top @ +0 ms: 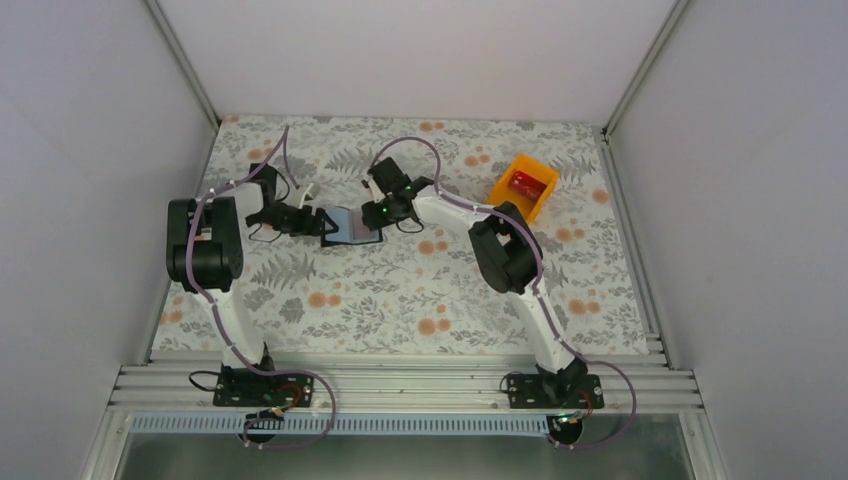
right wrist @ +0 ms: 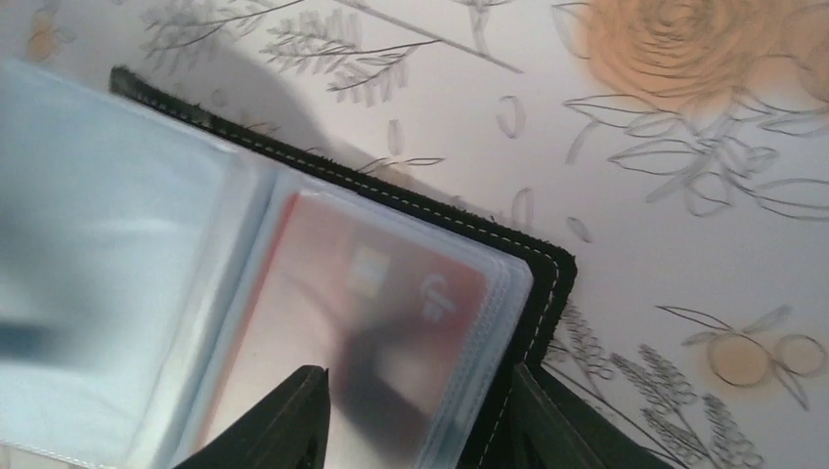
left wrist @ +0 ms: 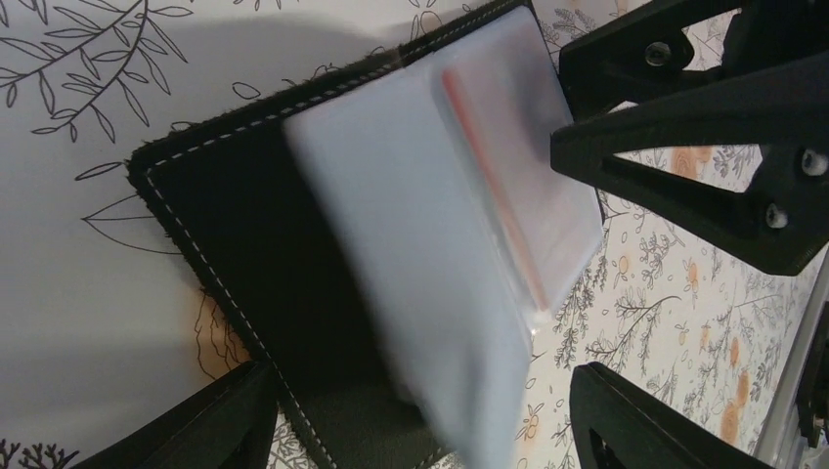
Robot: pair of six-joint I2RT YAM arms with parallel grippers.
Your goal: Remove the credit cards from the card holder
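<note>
**Item: card holder** (top: 352, 226). Black bifold with white stitching, lying open and flat between the two grippers. The clear inner sleeves are fanned upward, and the black cover (left wrist: 264, 254) shows beneath them.

**Contents:** one red credit card (right wrist: 391, 313) sits inside a clear sleeve, directly between the right fingers and just ahead of their tips. Seen from the left wrist, only its thin red edge (left wrist: 489, 195) shows through the plastic (the sleeves are blurred in both wrist views).

**Right gripper** (right wrist: 420, 386). The jaws stand apart and are not clamped on anything. One finger lies over the sleeve holding the card, and the other over the holder's stitched edge (right wrist: 543, 283). From the left wrist the two tips (left wrist: 557, 103) sit at the sleeve's outer edge. Whether they touch the plastic cannot be told.

**Left gripper** (left wrist: 425, 391). The fingers are spread wide. The holder's near edge lies between them, with one finger right beside the black cover and the other clear of the sleeves. Nothing is grasped. From above, this gripper (top: 316, 224) meets the holder's far side from the right gripper (top: 378, 214).

**Surroundings:** a floral tablecloth (top: 420, 290) lies under everything. An orange bin (top: 530, 163) stands well beyond the right fingers and holds red cards (top: 524, 182), whose number cannot be told.
</note>
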